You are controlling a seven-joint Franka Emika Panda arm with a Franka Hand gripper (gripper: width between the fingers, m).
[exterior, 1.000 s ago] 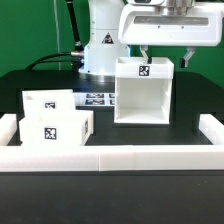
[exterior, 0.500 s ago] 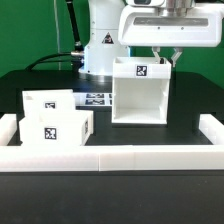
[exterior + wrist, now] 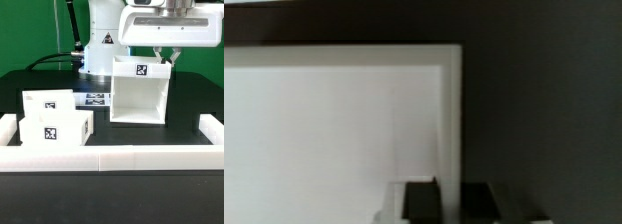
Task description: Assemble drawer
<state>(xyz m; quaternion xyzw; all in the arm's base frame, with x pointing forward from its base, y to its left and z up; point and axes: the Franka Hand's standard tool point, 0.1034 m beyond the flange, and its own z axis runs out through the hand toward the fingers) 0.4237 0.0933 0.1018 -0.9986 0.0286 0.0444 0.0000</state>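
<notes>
pinching the casing's thin wall: the gripper sits in the upper right of the exterior view, at the top of the casing's side wall on the exterior view's right. in the wrist view the gripper shows as two dark fingers with a narrow white strip of wall between them. both fingers look pressed against that strip, so i log the grasp as clamped on the casing wall.

casing: large white hollow box, standing upright on the black table, right of centre in the exterior view, its open side facing the camera. a square black-and-white tag is visible on its inner back wall near the top. in the wrist view the casing fills most of the frame as a pale flat surface with a raised edge, dark table beyond it.

outward from the casing: the marker board lies flat on the table just beside it, toward the exterior view's left, partly hidden behind it. the white robot base stands behind, upper centre.

left of centre: two smaller tray boxes, well apart from the casing. the rear tray box and the front tray box stand close together and overlap in this view; whether they touch i cannot tell. each carries a tag.

low white border wall crosses the lower frame, its ends turning back at both sides.
</notes>
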